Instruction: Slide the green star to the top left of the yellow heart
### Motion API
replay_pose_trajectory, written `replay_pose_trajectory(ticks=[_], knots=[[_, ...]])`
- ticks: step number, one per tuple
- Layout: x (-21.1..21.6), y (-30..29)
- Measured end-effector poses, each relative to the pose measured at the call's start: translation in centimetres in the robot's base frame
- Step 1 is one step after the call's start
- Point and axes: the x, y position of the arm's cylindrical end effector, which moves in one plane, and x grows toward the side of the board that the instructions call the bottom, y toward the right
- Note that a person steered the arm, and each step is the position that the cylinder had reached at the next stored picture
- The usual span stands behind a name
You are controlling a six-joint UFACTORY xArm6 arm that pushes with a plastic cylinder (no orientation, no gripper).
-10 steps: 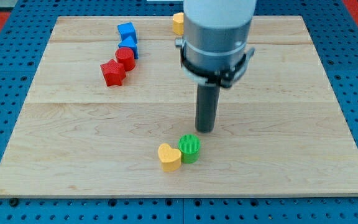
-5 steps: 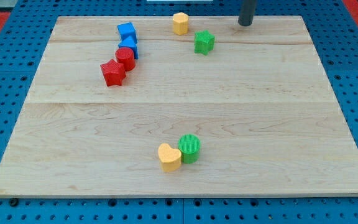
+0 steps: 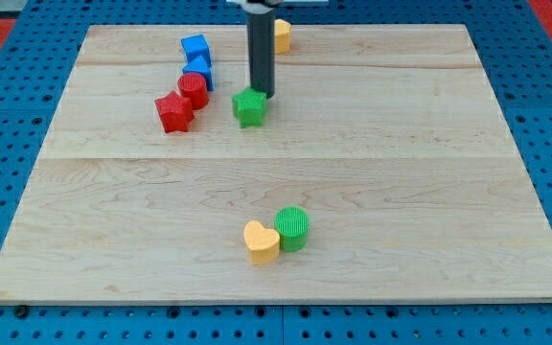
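My tip (image 3: 261, 94) stands at the upper middle of the wooden board (image 3: 448, 192); being a plain dark rod, it has nothing to open or close and holds nothing, and it only presses against what it meets. The tip sits at the upper right edge of the green star (image 3: 249, 106), apparently touching it, though the rod hides the exact line of contact. The green star lies in the board's upper half, just right of the red cluster and well apart from the yellow heart (image 3: 261, 241), which rests near the view's bottom centre. The star is thus above the heart and slightly to its left, with a broad stretch of bare wood between them. Touching the heart's right side is a green cylinder (image 3: 293, 228) with a ribbed top. To the view's left of the star stand a red cylinder (image 3: 194, 90) and, just below and left of it, a red star (image 3: 173, 112), the two touching. Above these sit two blue blocks, an upper blue cube (image 3: 195, 47) and a lower blue block (image 3: 201, 69) whose shape is unclear. A yellow block (image 3: 282, 35) shows at the top edge, partly hidden behind the rod.
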Motion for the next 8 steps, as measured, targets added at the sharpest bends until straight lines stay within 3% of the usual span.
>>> replay_pose_trajectory(ticks=[1, 2, 3, 5, 8], knots=[[4.0, -1.8], [5.4, -7.8], [7.1, -10.0], [13.5, -5.8], [16.1, -3.9]])
